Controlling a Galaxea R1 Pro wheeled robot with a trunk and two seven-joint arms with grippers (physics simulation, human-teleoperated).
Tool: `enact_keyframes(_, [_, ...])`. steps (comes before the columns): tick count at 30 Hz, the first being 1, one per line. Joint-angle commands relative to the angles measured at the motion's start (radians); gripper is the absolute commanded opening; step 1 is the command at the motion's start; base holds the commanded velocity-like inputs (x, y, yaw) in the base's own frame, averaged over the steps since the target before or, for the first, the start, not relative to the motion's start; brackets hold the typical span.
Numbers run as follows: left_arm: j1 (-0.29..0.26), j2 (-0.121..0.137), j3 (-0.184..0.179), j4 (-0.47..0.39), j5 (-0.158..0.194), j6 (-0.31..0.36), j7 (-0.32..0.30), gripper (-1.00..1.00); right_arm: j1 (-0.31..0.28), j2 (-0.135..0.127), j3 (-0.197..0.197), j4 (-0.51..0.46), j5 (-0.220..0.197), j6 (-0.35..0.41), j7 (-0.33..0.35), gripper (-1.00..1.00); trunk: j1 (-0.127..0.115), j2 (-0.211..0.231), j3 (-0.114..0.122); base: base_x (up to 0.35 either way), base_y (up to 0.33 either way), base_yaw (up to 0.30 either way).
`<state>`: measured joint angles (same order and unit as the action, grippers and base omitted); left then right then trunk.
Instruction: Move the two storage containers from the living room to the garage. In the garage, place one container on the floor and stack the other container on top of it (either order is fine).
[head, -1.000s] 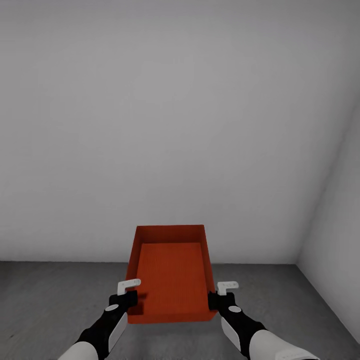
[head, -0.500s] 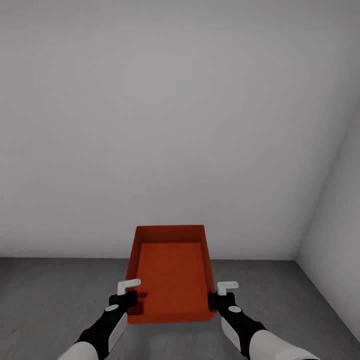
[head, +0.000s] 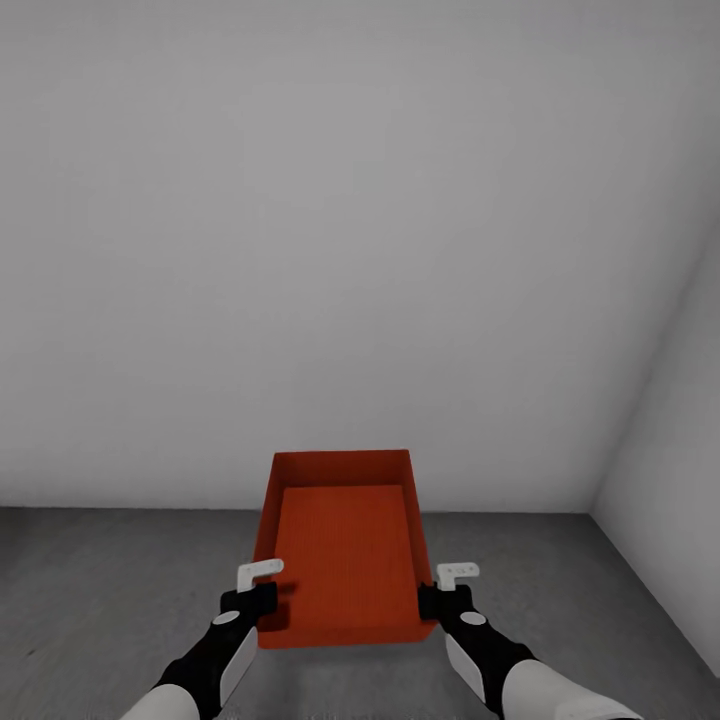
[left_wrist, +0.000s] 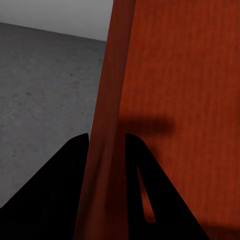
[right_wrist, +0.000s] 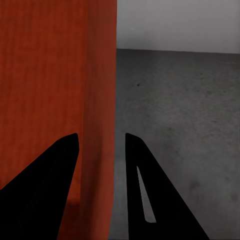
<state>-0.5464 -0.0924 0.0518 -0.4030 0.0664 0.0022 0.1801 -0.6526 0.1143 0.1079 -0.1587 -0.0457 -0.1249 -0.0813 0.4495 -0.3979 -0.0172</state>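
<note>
a plain orange-red rectangular open-topped storage container (head: 343, 545) with straight walls is held out in front of the robot, above the dark grey, rough, concrete-like floor (head: 110, 590) of a bare room. in the head view it sits low in the middle of the picture, its long axis pointing away from the robot toward a pale grey wall (head: 330, 240). its ribbed inner bottom faces up and nothing lies inside it. a second pale wall (head: 670, 430) meets the first at a corner on the right.

the left end effector (head: 258, 592), black with a white bracket on top, grips the container's left wall close to the near corner. in the left wrist view its two dark fingers (left_wrist: 55, 200) straddle the thin orange-red wall (left_wrist: 107, 140), one finger outside and one inside, closed onto it. the right end effector (head: 446, 592) mirrors this on the right wall near the near corner. in the right wrist view its dark fingers (right_wrist: 150, 195) likewise pinch the wall (right_wrist: 99, 125) from both sides, with grey floor on the outer side.

the container looks level, carried between both black-and-white arms, and clear of the floor beneath it.
</note>
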Motion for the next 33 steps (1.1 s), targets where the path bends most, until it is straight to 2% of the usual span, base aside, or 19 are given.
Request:
enact_keyframes(1, [-0.001,-0.001,0.003,-0.040,0.003,0.001,0.002,-1.00,-0.001,-0.001,-0.011,0.005,-0.010,-0.004,-0.023,-1.00,0.000,-0.002,-0.004,0.000,0.000,0.000])
enact_keyframes(14, [-0.001,0.001,-0.001,-0.069,0.003,0.002,0.002,-1.00,-0.001,-0.001,-0.011,0.005,-0.010,-0.004,-0.023,-1.00,0.000,-0.002,-0.024,0.000,0.000,0.000])
enact_keyframes(33, [-0.001,0.002,-0.001,-0.069,0.003,0.007,0.002,-1.00,-0.001,-0.001,-0.011,0.005,-0.010,-0.004,-0.023,-1.00,0.073,-0.135,-0.115,0.000,0.000,0.000])
